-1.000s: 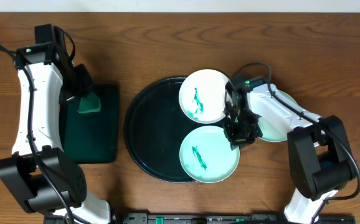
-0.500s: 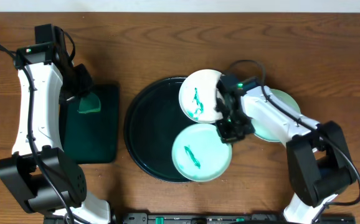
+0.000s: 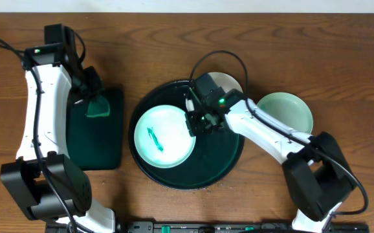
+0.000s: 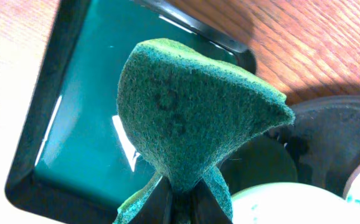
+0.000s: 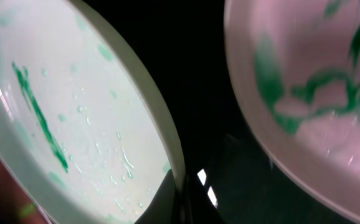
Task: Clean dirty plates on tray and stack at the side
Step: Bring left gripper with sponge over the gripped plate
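Overhead, the right gripper [image 3: 198, 122] is closed on the right rim of the streaked plate [image 3: 164, 136]. That plate lies left of centre on the black tray [image 3: 226, 162], whose lower right shows open floor. The right wrist view shows the jaws pinching that rim, and beside it the scribbled plate [image 5: 304, 93], cut off by the frame. Overhead, the arm mostly hides this plate at the tray's upper edge. The clean plate [image 3: 285, 111] rests on the table just right of the tray. The left gripper [image 4: 179, 198] is clamped on the sponge [image 4: 192, 118] above the green tray [image 4: 86, 124].
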Available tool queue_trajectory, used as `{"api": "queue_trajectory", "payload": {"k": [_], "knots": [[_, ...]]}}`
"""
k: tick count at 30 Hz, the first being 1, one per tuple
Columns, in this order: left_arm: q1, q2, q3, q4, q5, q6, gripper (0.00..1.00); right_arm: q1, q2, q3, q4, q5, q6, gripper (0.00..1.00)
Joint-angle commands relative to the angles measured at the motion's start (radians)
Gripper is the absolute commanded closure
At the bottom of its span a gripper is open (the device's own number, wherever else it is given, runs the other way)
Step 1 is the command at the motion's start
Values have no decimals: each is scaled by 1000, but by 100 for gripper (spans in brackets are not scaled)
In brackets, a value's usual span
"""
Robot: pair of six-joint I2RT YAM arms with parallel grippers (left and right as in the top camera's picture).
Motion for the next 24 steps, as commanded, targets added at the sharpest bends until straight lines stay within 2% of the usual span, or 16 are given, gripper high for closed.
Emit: {"api": "queue_trajectory", "payload": {"k": [1, 4, 8, 11, 14, 18, 20, 24], "knots": [[-16, -2, 1, 2, -6, 9, 93, 26, 19, 13, -18, 26, 98, 99], [-19, -2, 1, 1, -6, 9, 93, 26, 21, 12, -33, 49, 138, 98], [-19, -2, 1, 1, -6, 9, 93, 24, 48, 12, -28, 59, 153, 85], [-19, -2, 1, 2, -6, 16, 93, 18, 80, 13, -18, 50, 153, 80], [-19, -3, 1, 9, -5, 28, 93, -5, 93, 18, -13, 19, 153, 82], [-19, -26, 3, 11, -5, 28, 93, -14, 113, 18, -6, 2, 153, 89], [-19, -58, 3, 4, -5, 28, 93, -16, 120, 18, -5, -1, 152, 99], [-26, -118, -5, -75, 51, 25, 93, -26, 120, 18, 15, -5, 153, 99]]}}
